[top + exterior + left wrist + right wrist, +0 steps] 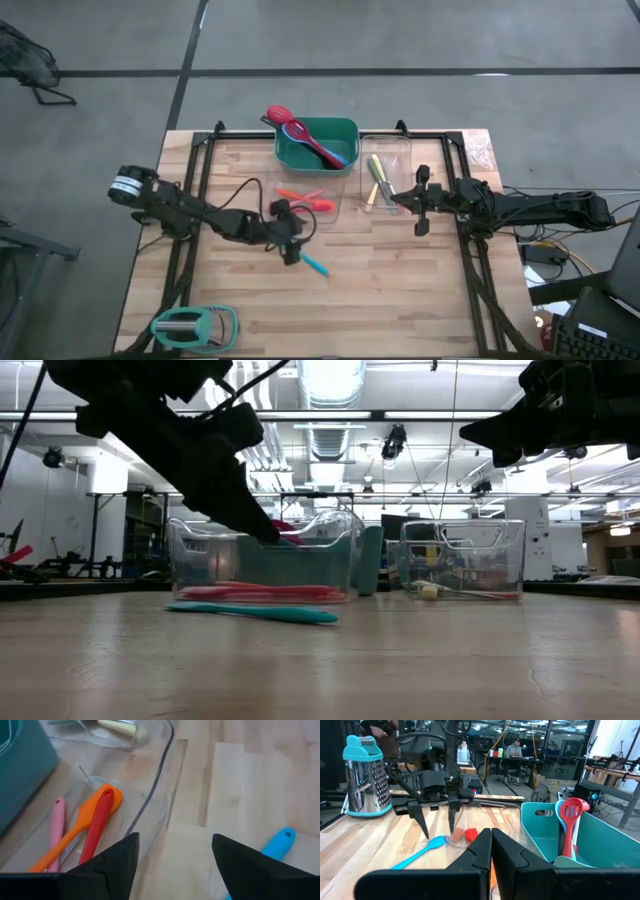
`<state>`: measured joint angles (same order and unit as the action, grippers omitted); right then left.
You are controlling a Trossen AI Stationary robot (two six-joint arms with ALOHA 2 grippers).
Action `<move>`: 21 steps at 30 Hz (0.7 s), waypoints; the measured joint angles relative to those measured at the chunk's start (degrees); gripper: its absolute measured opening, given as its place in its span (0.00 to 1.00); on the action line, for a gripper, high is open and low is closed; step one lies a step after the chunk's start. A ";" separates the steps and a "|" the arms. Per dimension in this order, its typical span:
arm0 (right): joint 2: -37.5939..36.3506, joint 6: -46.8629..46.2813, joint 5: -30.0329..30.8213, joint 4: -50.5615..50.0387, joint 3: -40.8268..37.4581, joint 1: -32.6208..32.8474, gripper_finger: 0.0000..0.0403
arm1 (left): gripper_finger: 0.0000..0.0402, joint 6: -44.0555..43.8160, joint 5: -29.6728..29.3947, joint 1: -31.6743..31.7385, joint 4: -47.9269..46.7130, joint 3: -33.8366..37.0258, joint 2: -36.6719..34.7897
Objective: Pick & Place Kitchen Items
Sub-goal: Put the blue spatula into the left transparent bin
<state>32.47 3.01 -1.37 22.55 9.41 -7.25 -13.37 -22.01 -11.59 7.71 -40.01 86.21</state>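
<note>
Most of the sorting appears to be done, judged from how the utensils lie: only one blue utensil [315, 265] is seen loose on the wooden table [400, 300], a little toward seven o'clock of the table's middle, and it is taken to be what is left to place. The left gripper [291, 238] is held just at eleven o'clock of that utensil, its fingers spread wide with nothing between them; in the left wrist view the open fingertips [122, 855] are seen above bare wood beside the near wall of a clear bin, with the blue handle tip [280, 842] off to one side. The green bin [317, 143], at twelve o'clock on the table, is seen to hold a red slotted turner [574, 807] and a blue utensil, with a red spoon [278, 115] leaning over its rim. The clear bin [335, 205] just below it, toward six o'clock of the green one, holds an orange spatula [102, 802], a red utensil [97, 822] and a pink one [56, 827], laid across one another. A second clear bin [386, 150], at three o'clock of the green one, holds yellow and cream-coloured utensils [377, 180]. The right gripper [421, 203] is parked fully closed and empty beside this second bin. A mint-green grater [193, 325] stands untouched at seven o'clock near the table's edge.
</note>
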 joint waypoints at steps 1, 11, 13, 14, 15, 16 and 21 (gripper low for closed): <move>-0.02 0.00 0.01 0.00 0.00 -0.02 0.02 | 0.64 -0.30 -0.44 0.26 0.04 0.00 0.00; -0.02 0.00 0.00 0.00 0.00 -0.01 0.02 | 0.64 3.37 10.78 -1.00 -0.89 0.00 -1.70; -0.04 0.00 0.02 0.00 0.00 -0.02 0.02 | 0.64 3.94 12.21 -2.37 -1.24 0.00 -2.44; -0.04 0.00 0.00 0.00 0.00 -0.02 0.02 | 0.64 4.79 12.18 -3.08 -1.45 0.00 -2.93; -0.04 0.00 0.00 0.00 0.00 0.00 0.02 | 0.64 5.75 11.88 -3.86 -1.69 0.00 -3.17; -0.04 0.00 0.02 0.00 0.00 -0.02 0.02 | 0.63 6.28 10.65 -4.71 -1.71 0.00 -3.21; -0.04 0.00 0.00 -0.01 0.00 0.00 0.02 | 0.57 7.12 -7.57 -9.41 -2.27 -0.01 0.51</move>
<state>32.42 3.01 -1.37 22.54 9.41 -7.25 -6.24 -29.59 -21.00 5.45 -40.02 86.72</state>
